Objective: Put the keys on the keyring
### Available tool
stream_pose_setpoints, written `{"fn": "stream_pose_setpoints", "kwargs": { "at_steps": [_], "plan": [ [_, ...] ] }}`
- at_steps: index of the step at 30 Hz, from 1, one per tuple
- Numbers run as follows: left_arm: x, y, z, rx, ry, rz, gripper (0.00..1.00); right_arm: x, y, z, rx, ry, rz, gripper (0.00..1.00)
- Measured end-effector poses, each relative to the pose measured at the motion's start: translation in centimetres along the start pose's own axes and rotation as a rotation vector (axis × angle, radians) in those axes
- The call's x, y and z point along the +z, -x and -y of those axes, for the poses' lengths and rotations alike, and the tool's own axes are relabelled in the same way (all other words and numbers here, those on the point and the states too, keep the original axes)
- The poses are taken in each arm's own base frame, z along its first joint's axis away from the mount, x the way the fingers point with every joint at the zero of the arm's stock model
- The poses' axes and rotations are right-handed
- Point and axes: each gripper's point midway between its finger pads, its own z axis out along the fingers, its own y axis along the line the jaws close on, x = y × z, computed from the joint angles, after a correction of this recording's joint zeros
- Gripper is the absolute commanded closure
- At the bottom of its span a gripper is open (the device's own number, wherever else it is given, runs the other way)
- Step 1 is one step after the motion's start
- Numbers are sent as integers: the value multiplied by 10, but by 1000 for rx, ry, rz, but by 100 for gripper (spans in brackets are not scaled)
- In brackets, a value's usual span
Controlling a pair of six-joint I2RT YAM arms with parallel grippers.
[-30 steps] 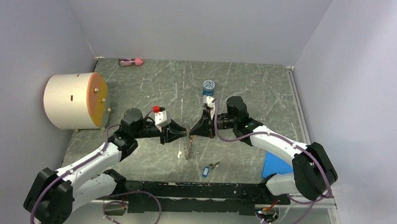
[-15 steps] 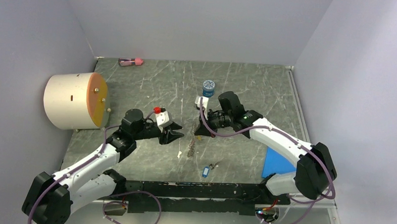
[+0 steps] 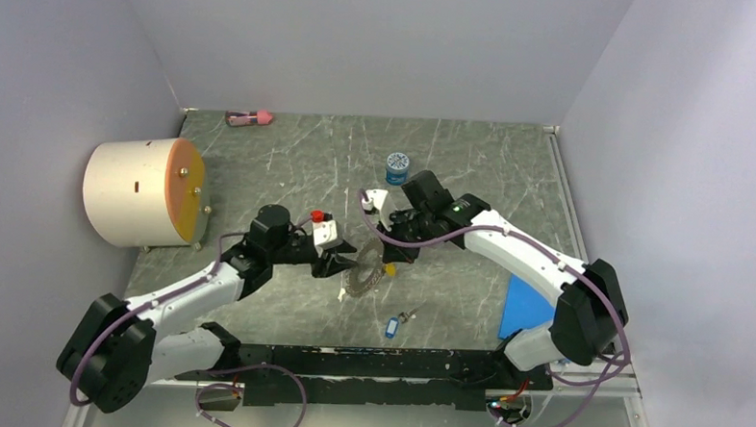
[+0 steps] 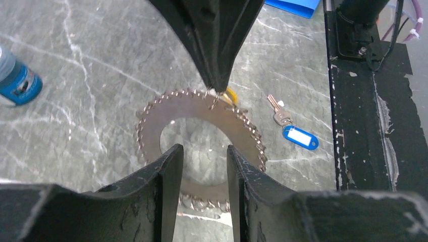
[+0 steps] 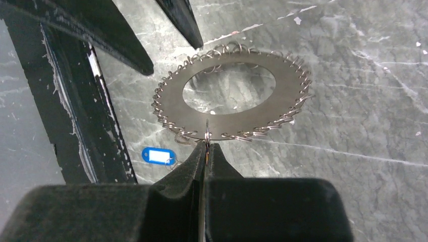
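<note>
Right jaws closed, pinching rim of keyring (image 5: 242,123), middle of worktop; left jaws part open, empty, poised over it; yellow key (image 4: 231,95) at rim, threading unclear; blue key (image 4: 300,137) loose by near edge; judged roughly half done.

The yellow key (image 4: 231,95) is mostly hidden behind the right claw (image 4: 216,86); the blue jar (image 4: 17,80) is cropped.

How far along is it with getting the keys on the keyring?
Halfway at best. Done, apparently: the yellow key sits at the keyring rim, though attachment isn't clear. In hand: the right gripper is shut on the keyring's edge loops, the left gripper open beside it. Left: the blue-tagged key lies loose on the table.
</note>
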Motion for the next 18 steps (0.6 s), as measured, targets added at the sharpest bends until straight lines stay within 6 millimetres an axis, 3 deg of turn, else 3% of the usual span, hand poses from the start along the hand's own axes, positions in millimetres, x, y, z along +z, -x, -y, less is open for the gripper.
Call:
{"fn": "stream_pose_setpoints", "kwargs": {
  "at_steps": [7, 18],
  "plan": [
    [18, 11, -2, 87, -87, 39, 60, 2, 2, -6, -17, 28, -50, 100],
    [37, 3, 9, 124, -210, 56, 67, 2, 4, -13, -36, 68, -36, 100]
  ]
}}
